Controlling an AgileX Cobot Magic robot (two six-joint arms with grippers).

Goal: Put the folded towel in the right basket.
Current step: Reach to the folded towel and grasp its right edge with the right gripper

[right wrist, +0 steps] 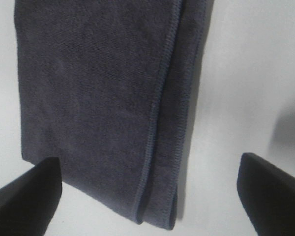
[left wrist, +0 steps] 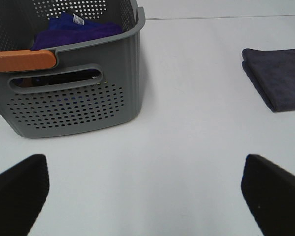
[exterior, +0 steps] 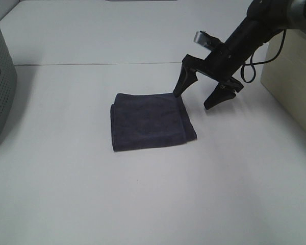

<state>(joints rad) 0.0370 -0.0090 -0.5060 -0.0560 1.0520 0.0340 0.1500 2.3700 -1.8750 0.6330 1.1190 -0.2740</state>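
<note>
**Right claw poised over towel, carry to basket not yet begun.** My right claw (exterior: 192,101) hangs wide open and holds nothing. It is over the far right corner of the folded dark slate-blue terry towel (exterior: 150,121). One fingertip is just at the cloth's edge; the other is out over the bare white tabletop (exterior: 143,204) beyond it. From my wrist, the towel lies flat directly below and ahead of the claw, with its stitched, folded edges running between the two fingers.

By my reckoning the task is barely started: the towel is not yet gripped or lifted, and it is well apart from its goal. The whole job is left. I must close on the cloth, raise it, carry it across the table and let go over the basket.

That goal, I judge, is not the pale cream straight-walled container (exterior: 290,87) standing near my right claw on its outer side, at the table's edge. Only its wall shows, so I cannot say what is inside. Nothing lies on the table between the claw and that wall.

My left claw (left wrist: 147,196) is open and empty, well away across the table. Just ahead of it stands the grey perforated plastic basket (left wrist: 73,105) with an orange handle (left wrist: 22,61) and purple-blue cloth (left wrist: 81,27) already inside. I judge it to be the towel's goal.
</note>
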